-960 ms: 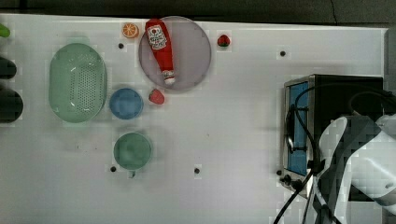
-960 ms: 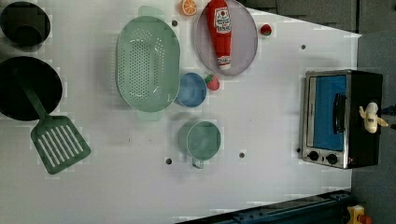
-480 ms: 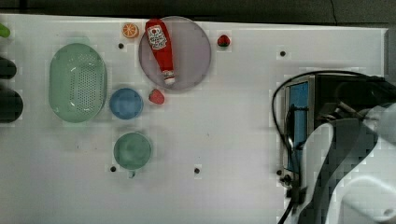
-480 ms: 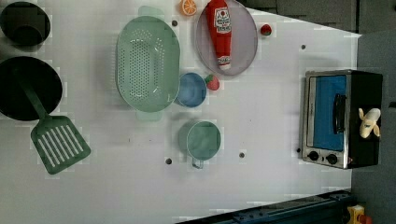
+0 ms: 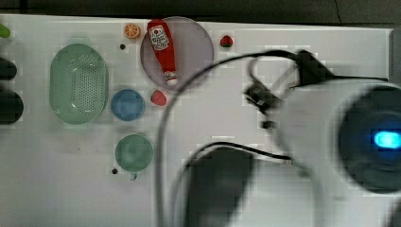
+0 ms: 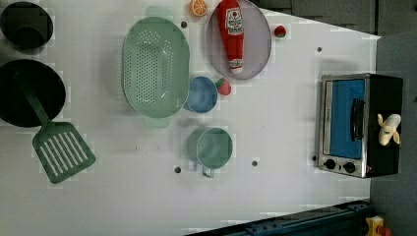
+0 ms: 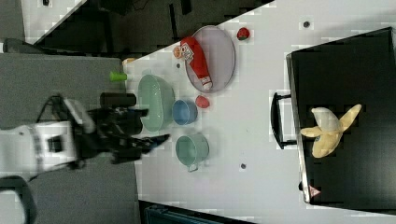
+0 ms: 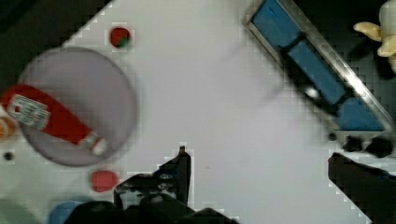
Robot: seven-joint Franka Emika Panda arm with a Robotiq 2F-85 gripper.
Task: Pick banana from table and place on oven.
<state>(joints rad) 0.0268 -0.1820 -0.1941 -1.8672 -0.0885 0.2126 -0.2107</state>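
The pale yellow banana lies on the black top of the oven, loose and with nothing touching it. In the left view the banana rests on the oven at the white table's right end. My gripper is open and empty, far from the oven at the right view's left. In the wrist view its fingers stand wide apart over bare table, with the banana and the oven's blue door off to one corner. My blurred arm covers the top view's right.
A green colander, a blue bowl, a green mug and a red strawberry cluster mid-table. A ketchup bottle lies on a purple plate. A green spatula and black pan sit at the left view's left.
My arm has swung away from the oven and now looms large and blurred in the top view. The banana has stayed on the oven top, shifting only slightly.
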